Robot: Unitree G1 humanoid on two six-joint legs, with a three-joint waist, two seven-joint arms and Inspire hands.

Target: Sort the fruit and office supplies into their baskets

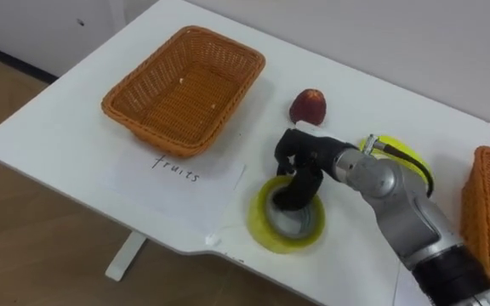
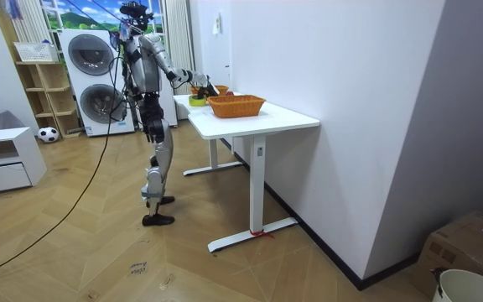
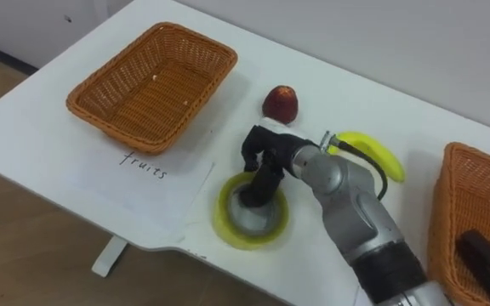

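A yellow tape roll [image 1: 264, 231] lies flat near the table's front edge. My right hand [image 1: 300, 166] reaches down from above into the roll's hole. Just behind the hand sits a red apple [image 1: 308, 106], and a yellow banana [image 1: 402, 153] lies to the right, partly hidden by my forearm. The empty wicker fruit basket [image 1: 151, 134] stands at the left, with a paper sheet marked "fruits" [image 1: 177, 167] in front of it. A second wicker basket [image 1: 486, 204] at the right edge holds a dark object [image 3: 487, 255]. In the room view my left hand [image 2: 127, 105] hangs by my side.
The white table [image 1: 49, 127] stands against a wall, its front edge close below the roll. In the room view I stand at the table's far end; washing machines [image 2: 90, 75] and shelves are behind me.
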